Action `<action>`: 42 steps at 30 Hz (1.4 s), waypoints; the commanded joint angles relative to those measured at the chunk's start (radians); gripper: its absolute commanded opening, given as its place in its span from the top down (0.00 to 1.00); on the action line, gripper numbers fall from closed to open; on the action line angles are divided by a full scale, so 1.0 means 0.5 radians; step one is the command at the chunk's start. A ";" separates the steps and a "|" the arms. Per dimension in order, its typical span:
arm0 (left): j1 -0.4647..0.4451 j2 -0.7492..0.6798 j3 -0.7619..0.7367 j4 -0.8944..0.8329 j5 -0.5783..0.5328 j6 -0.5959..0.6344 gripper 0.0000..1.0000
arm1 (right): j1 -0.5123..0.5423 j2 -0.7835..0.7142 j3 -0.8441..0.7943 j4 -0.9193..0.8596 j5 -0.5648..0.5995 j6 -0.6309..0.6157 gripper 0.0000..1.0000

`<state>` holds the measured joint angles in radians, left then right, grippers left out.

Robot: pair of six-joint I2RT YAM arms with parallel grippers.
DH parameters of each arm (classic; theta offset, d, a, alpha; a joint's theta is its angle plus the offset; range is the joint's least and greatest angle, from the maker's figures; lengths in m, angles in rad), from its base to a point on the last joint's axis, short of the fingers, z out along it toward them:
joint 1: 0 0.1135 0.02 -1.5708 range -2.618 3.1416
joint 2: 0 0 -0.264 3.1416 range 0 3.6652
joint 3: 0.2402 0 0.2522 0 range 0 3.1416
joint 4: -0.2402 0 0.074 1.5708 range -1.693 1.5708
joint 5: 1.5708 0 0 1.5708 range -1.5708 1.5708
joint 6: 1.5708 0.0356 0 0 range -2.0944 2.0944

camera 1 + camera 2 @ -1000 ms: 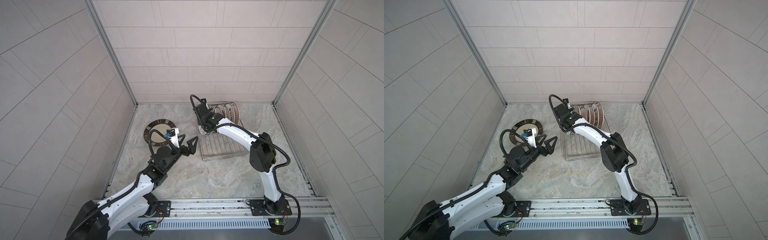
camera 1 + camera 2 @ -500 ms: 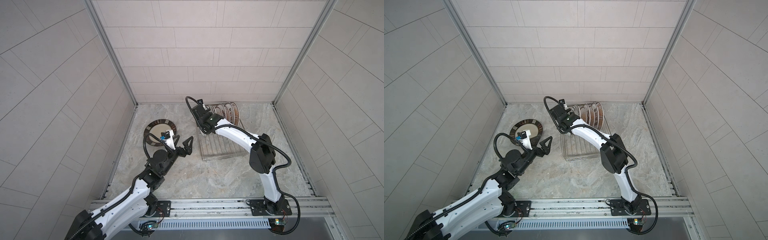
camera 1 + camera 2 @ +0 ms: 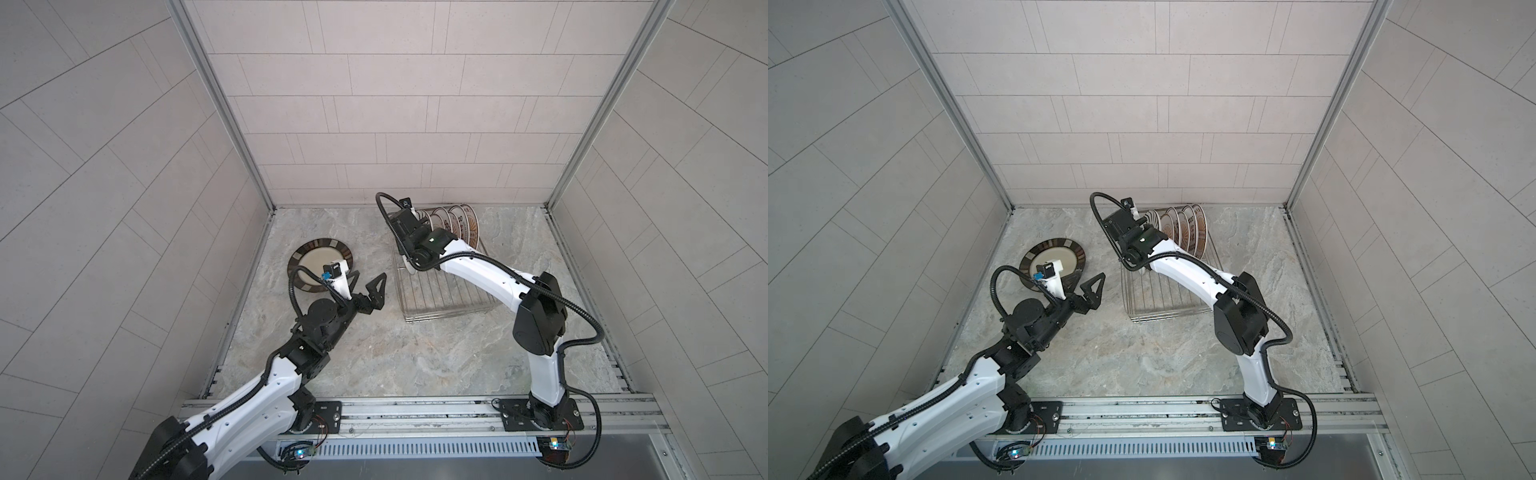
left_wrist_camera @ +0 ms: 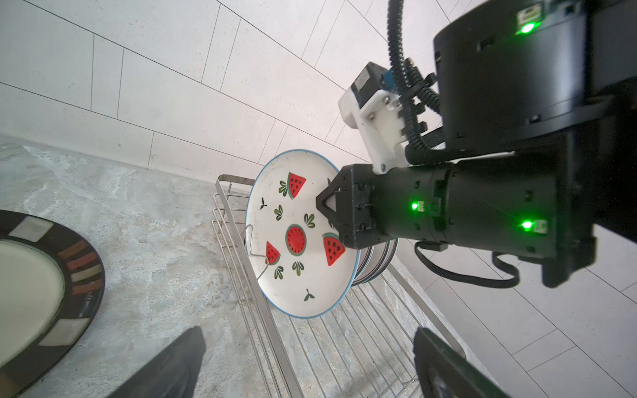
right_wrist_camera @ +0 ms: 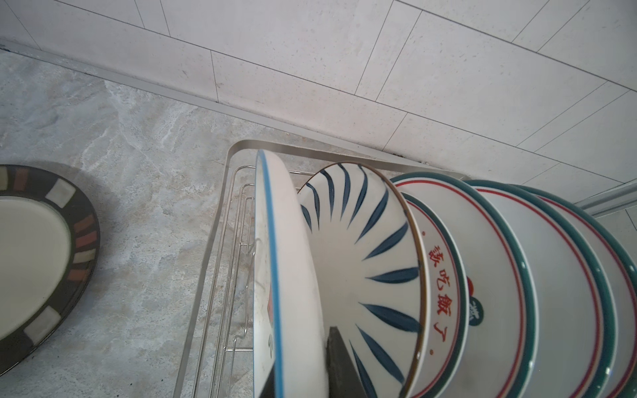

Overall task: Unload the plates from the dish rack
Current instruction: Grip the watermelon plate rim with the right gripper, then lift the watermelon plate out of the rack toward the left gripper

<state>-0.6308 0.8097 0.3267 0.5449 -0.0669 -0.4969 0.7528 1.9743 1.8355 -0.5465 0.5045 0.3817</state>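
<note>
The right gripper [image 4: 330,206] is clamped on the upper rim of the watermelon plate [image 4: 293,286], one finger on its patterned face and the other behind it; the right wrist view shows a dark finger [image 5: 336,361] wedged between this plate and the blue-striped plate [image 5: 362,248] next in the row. The watermelon plate stands on edge in the dish rack [image 4: 272,330], leaning away from the plates behind it, with a wire prong crossing its lower face; whether its bottom edge touches the rack floor cannot be told. Behind the blue-striped plate come the plate with red characters [image 5: 443,286] and then the green-and-red-rimmed plates [image 5: 499,268], all upright and packed close at the far end of the rack. In both top views the dish rack [image 3: 444,307] sits on the marble table [image 3: 415,357] right of centre, its near half bare wire. The left gripper [image 3: 365,286] hangs above the table with its jaws spread wide and nothing between them, pointing toward the rack, between the rack and the dark-rimmed plate [image 3: 320,257]. That plate lies flat on the table to the left, well apart from the rack, and is partly covered in both top views by the left wrist camera mount
</note>
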 commanded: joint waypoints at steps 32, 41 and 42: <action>-0.020 0.131 -0.022 0.169 0.338 -0.025 0.00 | -0.357 -1.037 -1.035 0.855 -1.295 0.366 0.92; -0.018 0.193 -0.055 0.315 0.400 -0.136 0.00 | -0.557 -1.197 -1.339 1.156 -1.708 0.565 0.93; -0.018 0.204 -0.055 0.335 0.419 -0.151 0.00 | -0.572 -1.215 -1.374 1.192 -1.749 0.584 0.93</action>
<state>-0.6357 0.9012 0.3088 0.6479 0.1089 -0.5449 0.4862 1.4437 1.1561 -0.1398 -0.2501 0.6033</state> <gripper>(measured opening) 0.999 0.161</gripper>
